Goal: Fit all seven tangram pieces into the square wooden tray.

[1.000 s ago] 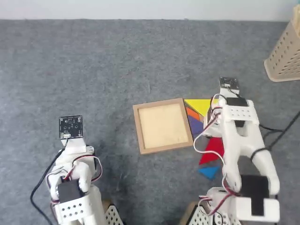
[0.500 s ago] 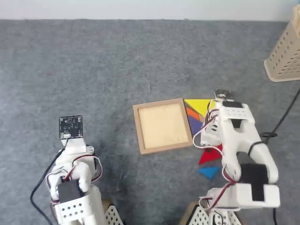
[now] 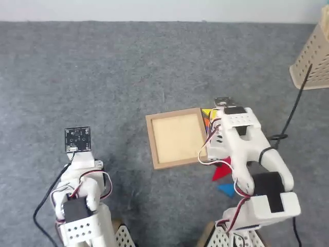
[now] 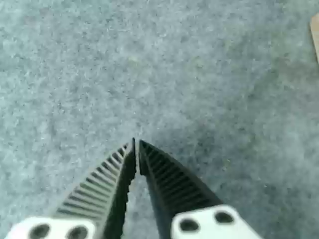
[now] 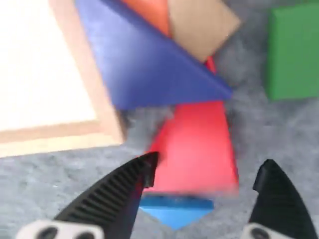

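Right end effector (image 5: 209,164) hangs wide open, empty, over the red triangular piece (image 5: 197,139) just beside the bare square wooden tray (image 3: 150,141); I judge all seven remain unplaced.

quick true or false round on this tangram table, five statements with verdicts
1. The wooden tray has no pieces in it yet. True.
2. The right arm's jaws are shut on the red piece. False: they stand open and hold nothing.
3. The left arm's jaws are shut, over bare grey mat. True.
4. The green piece lies inside the tray. False: it lies on the mat, outside the tray.
5. The small blue triangle lies right beside the red piece. True.
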### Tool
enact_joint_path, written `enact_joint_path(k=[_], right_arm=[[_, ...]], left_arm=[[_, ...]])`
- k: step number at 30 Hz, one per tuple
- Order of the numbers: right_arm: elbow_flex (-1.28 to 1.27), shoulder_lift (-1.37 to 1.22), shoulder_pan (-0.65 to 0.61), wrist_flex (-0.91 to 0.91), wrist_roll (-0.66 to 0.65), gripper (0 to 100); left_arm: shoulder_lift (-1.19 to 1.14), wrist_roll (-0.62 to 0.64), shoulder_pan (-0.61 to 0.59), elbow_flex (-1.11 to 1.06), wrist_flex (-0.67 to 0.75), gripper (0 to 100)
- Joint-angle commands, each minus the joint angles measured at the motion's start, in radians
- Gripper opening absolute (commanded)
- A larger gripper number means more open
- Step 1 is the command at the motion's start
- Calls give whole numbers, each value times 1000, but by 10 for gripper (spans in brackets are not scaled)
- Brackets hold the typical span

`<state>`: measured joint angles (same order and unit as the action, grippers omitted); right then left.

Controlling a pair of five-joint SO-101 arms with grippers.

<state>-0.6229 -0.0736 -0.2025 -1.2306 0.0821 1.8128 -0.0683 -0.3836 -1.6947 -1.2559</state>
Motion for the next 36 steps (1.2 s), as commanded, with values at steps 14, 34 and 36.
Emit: enact_joint_path(k=[14, 34, 36], right_arm=[[66, -41, -1, 51, 20, 146], [61, 423, 7, -101, -207, 7], [61, 489, -4, -130, -255, 7]], left_arm=[[14, 8, 5, 8, -8, 13], [14, 8, 3, 8, -8, 13], [14, 8, 3, 8, -8, 13]])
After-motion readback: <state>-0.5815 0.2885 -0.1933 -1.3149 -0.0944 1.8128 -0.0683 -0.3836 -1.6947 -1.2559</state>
